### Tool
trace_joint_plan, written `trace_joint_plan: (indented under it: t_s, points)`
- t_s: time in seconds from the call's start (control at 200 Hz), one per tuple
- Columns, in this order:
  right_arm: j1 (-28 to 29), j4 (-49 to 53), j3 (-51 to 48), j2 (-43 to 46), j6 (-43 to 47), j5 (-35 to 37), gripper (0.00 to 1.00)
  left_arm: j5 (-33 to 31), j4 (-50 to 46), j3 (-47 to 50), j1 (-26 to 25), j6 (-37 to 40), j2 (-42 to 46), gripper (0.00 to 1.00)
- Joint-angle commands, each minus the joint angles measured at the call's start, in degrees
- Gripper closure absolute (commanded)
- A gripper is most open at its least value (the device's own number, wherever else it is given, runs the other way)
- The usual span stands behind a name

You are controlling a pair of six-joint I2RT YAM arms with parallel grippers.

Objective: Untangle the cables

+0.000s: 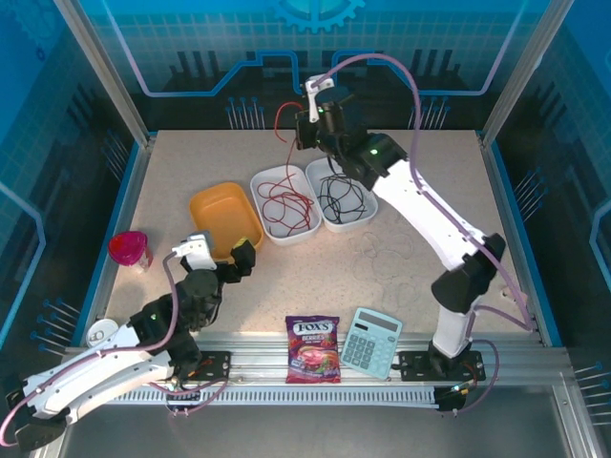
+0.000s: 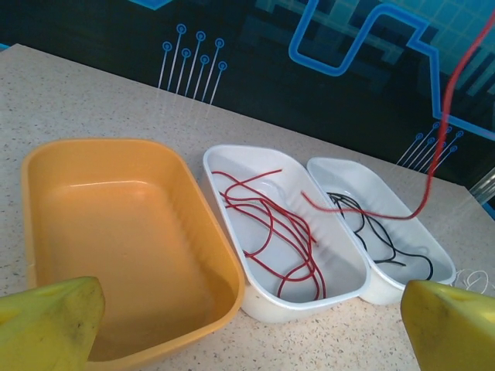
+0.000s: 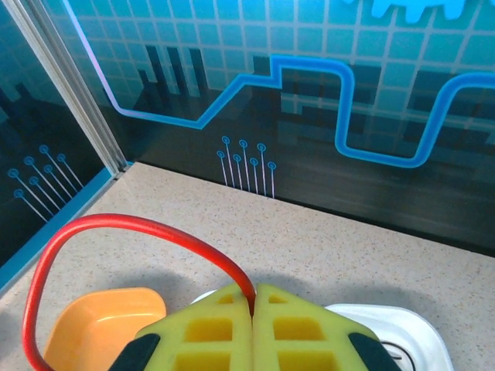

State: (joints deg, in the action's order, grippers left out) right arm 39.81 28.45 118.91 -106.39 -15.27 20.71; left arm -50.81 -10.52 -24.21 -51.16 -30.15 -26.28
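I'm partway through pulling one strand free. My right gripper (image 3: 254,301) is pinched fully shut on a red cable (image 3: 116,226), which arches out of the pads and drops away to the left. My right arm reaches far across the table (image 1: 420,277), wrist raised above the back ends of two white trays. The strand hangs down from it into the left white tray (image 1: 260,181), where the other red loops (image 1: 286,202) lie. Seen from my left wrist, its lower part crosses the rims between that tray and the right white tray (image 1: 368,215), which holds the black cables (image 1: 342,196). A few pale cables (image 1: 380,253) lie loose on the table in front of the trays. My left gripper (image 1: 239,262) is spread wide with nothing in it, and its arm is folded low beside the orange tray (image 1: 205,205). Next, I judge, I must draw the red strand clear without dragging the other loops out, then lay it down in the left white tray with the other red loops.
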Motion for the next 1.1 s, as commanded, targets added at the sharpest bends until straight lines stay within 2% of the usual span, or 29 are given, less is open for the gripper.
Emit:
trace_joint_plan:
  t_s: [0.0, 0.185, 0.405, 0.53, 0.775, 1.096]
  points:
    - [0.79, 2.52, 5.56, -6.47, -0.79, 2.0, 1.0, -1.92, -3.8, 1.04, 0.4, -1.2, 2.2, 0.01]
    - [0.79, 9.17, 11.19, -13.33, -2.01, 3.81, 1.0, -1.99, -5.03, 1.6, 0.49, -1.81, 3.52, 0.01]
    - [0.8, 15.91, 12.25, -18.69, -5.75, 1.42, 1.0, -1.54, -2.81, 2.1, 0.53, -1.16, 3.18, 0.01]
    - [0.79, 21.59, 16.08, -23.55, -7.29, 2.1, 1.0, -0.56, -2.24, 1.64, 0.62, -0.75, 2.33, 0.01]
    - [0.83, 28.0, 22.09, -32.58, -8.31, 1.76, 1.0, 3.84, -0.6, -0.92, 1.1, 1.11, -3.6, 0.01]
    - [1.34, 28.46, 22.07, -36.77, -8.02, 1.26, 0.99, 6.51, -0.33, -4.09, 2.09, 0.55, -11.26, 0.01]
